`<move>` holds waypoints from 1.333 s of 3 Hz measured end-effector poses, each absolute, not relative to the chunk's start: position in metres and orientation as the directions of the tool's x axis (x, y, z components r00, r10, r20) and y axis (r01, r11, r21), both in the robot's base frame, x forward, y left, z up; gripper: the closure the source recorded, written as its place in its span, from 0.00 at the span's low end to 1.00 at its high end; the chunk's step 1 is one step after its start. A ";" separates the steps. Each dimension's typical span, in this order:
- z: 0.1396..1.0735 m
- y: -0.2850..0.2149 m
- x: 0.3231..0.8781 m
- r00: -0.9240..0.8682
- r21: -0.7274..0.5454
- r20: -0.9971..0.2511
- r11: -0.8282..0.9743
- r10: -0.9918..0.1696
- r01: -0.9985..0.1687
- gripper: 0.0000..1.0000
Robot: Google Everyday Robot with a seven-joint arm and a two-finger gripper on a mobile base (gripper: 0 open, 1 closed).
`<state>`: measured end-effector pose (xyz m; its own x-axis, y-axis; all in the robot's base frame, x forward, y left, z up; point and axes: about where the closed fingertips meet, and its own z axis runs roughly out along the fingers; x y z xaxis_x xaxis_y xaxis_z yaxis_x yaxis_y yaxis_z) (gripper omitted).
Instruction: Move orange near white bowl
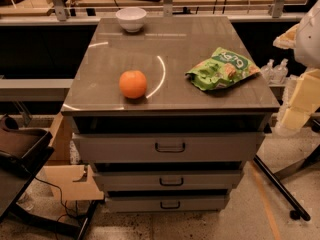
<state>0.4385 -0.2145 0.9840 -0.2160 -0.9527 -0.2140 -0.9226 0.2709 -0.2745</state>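
Note:
The orange (133,84) sits on the grey cabinet top (170,44), near its front left. The white bowl (131,19) stands upright at the back left edge of the same top, well behind the orange. My gripper (299,103) is a pale cream shape at the right edge of the view. It is off to the right of the cabinet, well above the height of the top's front edge, far from the orange and holding nothing that I can see.
A crumpled green snack bag (222,69) lies on the right side of the top. The cabinet has three shut drawers (170,147) in front. A dark tray (20,144) stands low on the left. Rails and cables run behind the cabinet.

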 end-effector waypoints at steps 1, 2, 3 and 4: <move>0.984 -0.215 0.438 -0.216 -0.275 -0.214 0.271 -0.953 -0.923 0.00; 0.987 -0.211 0.444 -0.212 -0.274 -0.234 0.273 -0.949 -0.922 0.00; 0.988 -0.203 0.466 -0.234 -0.245 -0.357 0.333 -0.904 -0.911 0.00; 0.984 -0.185 0.487 -0.260 -0.189 -0.529 0.411 -0.808 -0.892 0.00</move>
